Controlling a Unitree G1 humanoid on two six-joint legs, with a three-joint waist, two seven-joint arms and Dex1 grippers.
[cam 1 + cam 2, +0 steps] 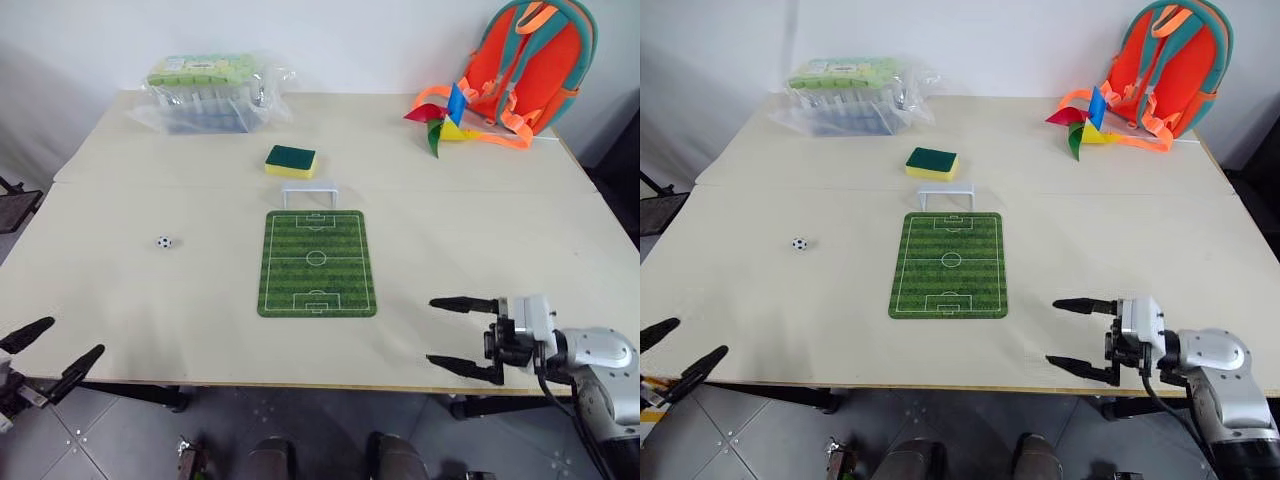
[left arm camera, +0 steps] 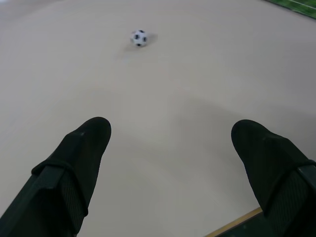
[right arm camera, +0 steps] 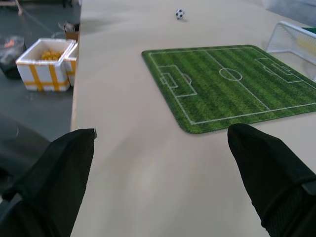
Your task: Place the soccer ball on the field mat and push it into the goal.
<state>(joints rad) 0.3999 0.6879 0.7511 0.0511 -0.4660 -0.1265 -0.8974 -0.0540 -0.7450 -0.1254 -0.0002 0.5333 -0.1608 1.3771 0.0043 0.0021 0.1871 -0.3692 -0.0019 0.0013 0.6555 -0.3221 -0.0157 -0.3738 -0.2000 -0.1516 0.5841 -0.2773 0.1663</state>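
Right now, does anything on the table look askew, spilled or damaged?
Nothing stands out. The mat lies flat with the goal upright at its far end. The ball sits on bare table left of the mat, simply not yet placed.

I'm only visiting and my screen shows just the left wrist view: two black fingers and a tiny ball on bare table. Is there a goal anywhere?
Observer: Yes, a small white goal stands at the far end of a green field mat.
Operator: Is the ball on that mat?
Observer: No, the soccer ball lies on the table, left of the mat.
Operator: Anything behind the goal?
Observer: A green-and-yellow sponge.
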